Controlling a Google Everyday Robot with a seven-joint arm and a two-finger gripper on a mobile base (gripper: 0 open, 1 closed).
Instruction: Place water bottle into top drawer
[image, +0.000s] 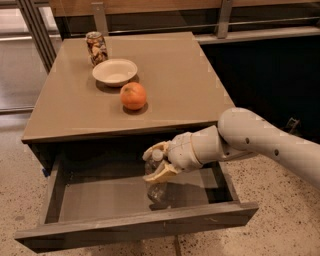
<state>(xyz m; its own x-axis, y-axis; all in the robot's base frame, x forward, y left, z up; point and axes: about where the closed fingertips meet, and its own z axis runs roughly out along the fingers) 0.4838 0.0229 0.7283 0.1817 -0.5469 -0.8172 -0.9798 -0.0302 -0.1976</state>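
The top drawer (135, 229) stands pulled open below the tabletop, with its grey floor showing. The water bottle (157, 187) is a clear plastic bottle with a white cap. It stands about upright inside the drawer, right of the middle, with its base near the floor. My gripper (158, 162) reaches in from the right on a white arm. Its tan fingers (161, 173) are closed round the bottle's neck just below the cap.
On the brown tabletop (70, 110) are an orange (133, 95), a shallow white bowl (115, 71) and a short patterned can (96, 47). A dark wall and rail run behind and to the right. Speckled floor lies in front.
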